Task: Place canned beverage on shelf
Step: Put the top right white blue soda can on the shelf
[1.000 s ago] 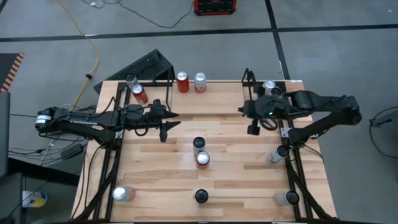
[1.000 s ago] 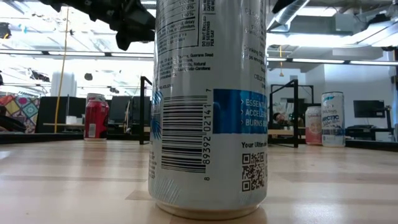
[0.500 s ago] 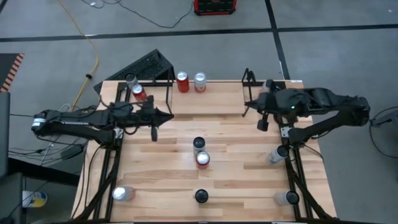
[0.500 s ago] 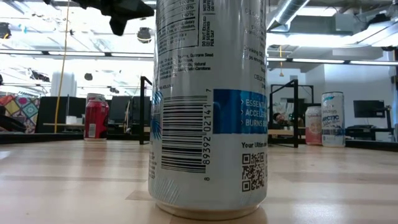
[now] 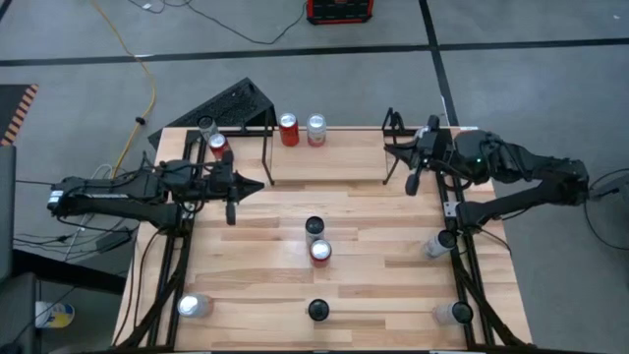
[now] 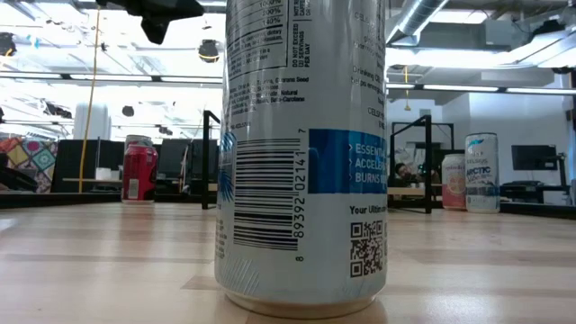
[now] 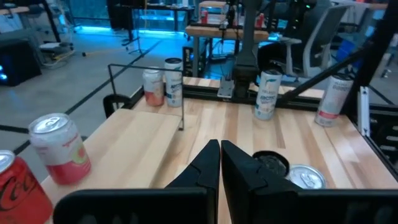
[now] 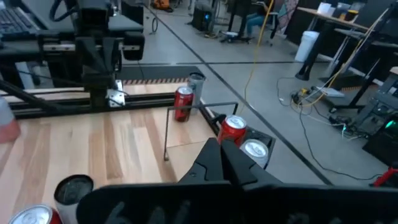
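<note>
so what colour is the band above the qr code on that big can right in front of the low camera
Blue with white lettering, on the silver can; low view shows it best.

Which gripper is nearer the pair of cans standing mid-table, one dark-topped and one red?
Left. The left gripper sits just off the pair's left, farther back than the dark-topped can and above the red can. The right gripper hangs farther off, up by the shelf's right end.

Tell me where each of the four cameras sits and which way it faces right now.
High: overhead, straight down on the table; both arms show, left gripper and right gripper shut.
Low: at tabletop height, looking level across; a white can fills it.
Left wrist: looks past its shut fingers across the table.
Right wrist: looks past its shut fingers toward the shelf.
Shared: the two centre cans, also in the left wrist view.
</note>
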`<state>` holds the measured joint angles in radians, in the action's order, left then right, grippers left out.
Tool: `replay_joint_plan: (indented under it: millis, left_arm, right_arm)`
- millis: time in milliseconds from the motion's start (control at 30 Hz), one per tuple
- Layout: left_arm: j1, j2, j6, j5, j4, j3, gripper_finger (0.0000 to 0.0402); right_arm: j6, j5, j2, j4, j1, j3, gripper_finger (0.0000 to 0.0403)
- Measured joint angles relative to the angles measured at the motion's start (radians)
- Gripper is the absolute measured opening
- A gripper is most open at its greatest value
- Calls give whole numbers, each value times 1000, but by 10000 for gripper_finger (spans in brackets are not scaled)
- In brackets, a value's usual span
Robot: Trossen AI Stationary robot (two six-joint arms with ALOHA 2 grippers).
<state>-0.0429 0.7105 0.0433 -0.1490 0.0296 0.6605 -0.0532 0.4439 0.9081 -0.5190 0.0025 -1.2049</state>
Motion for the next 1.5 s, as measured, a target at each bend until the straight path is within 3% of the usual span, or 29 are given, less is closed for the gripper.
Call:
replay_joint_plan:
  millis: [433,667,1367,1500]
  left_arm:
    - [0,-21,48,12,-168,-124,0]
    - [0,-24,59,12,-180,-127,0]
    - [1,-43,55,11,-176,-128,0]
    - [1,-65,63,31,-291,-190,0]
  right_arm:
    - [39,-1,-12,0,-25,-1,0]
    - [-7,0,-12,0,-30,-1,0]
    - [80,-1,6,-33,-77,-2,0]
    - [75,-1,17,-37,-77,-2,0]
